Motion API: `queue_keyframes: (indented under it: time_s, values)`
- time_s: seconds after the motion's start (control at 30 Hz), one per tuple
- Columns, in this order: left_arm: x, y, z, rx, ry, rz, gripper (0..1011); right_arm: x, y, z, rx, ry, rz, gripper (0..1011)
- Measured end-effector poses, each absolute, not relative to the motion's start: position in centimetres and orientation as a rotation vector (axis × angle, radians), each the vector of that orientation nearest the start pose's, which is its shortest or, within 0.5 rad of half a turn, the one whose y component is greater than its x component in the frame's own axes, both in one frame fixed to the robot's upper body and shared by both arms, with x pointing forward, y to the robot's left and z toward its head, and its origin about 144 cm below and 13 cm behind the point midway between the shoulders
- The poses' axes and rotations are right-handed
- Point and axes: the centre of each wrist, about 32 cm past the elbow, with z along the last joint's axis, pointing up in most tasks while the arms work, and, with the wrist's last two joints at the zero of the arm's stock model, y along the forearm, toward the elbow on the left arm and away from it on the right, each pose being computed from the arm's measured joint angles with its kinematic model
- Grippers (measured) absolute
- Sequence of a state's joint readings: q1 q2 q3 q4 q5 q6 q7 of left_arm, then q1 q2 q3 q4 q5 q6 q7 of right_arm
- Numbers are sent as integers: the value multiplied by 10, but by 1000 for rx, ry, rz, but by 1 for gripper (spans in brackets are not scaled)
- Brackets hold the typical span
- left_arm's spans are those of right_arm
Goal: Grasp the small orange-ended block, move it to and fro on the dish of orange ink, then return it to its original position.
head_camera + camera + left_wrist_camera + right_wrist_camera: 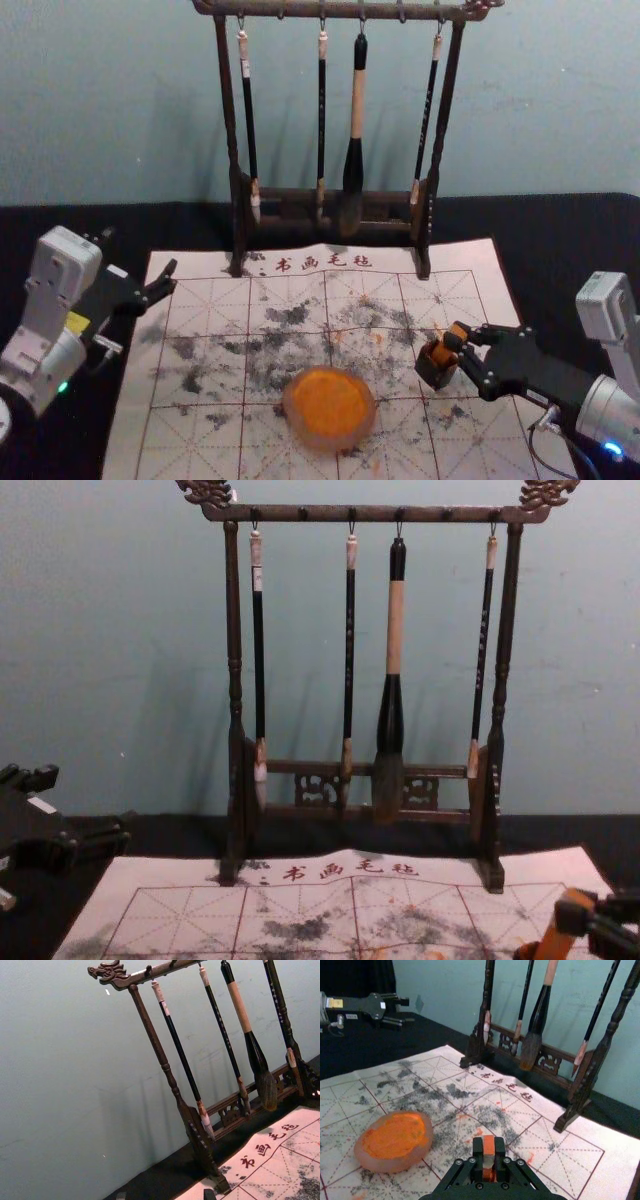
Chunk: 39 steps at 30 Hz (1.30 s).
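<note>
My right gripper [462, 342] is at the right of the mat, shut on the small orange-ended block [443, 352]. The block leans at the mouth of a small dark holder [436, 372]; how far inside it sits, I cannot tell. In the right wrist view the fingertips [489, 1152] pinch the block [488, 1145], orange end up. The chest view has the tilted block [561, 927] at the lower right, held by the gripper [575, 917]. A round dish of orange ink [329, 407] lies left of the holder. My left gripper [140, 262] is parked open at the left; its tips [165, 1195] stand apart.
A dark wooden rack [428, 215] with several hanging brushes stands behind, at the mat's far edge. The white gridded mat [200, 385] is stained with black and orange marks. Dark cloth [560, 240] surrounds it, and a pale wall rises behind.
</note>
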State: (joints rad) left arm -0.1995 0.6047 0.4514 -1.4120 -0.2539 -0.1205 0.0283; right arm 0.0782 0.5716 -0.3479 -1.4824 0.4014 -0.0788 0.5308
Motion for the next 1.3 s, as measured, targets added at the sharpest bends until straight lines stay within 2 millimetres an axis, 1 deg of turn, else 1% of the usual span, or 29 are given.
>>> queue_keyframes:
  time_s: [0.1, 0.3, 0.37, 0.6, 0.83, 1.07, 1.3]
  values:
    - [489, 310, 1140, 304, -285, 1248, 1001, 463, -310, 1136, -201, -24, -769, 94]
    - [489, 310, 1140, 304, -285, 1248, 1001, 462, -310, 1158, -197, -47, -781, 95]
    - [489, 310, 1140, 304, -285, 1248, 1001, 463, -310, 1162, -189, -53, -782, 94]
    - [489, 310, 1140, 304, -285, 1248, 1002, 468, -303, 1179, -183, -83, -760, 94]
    - [489, 310, 1140, 304, -285, 1248, 1001, 471, -291, 1185, -209, -103, -702, 94]
    - [489, 310, 1140, 304, -285, 1248, 1001, 472, -276, 1188, -266, -120, -599, 94]
    - [489, 310, 1140, 304, -285, 1248, 1001, 472, -267, 1189, -298, -118, -521, 95]
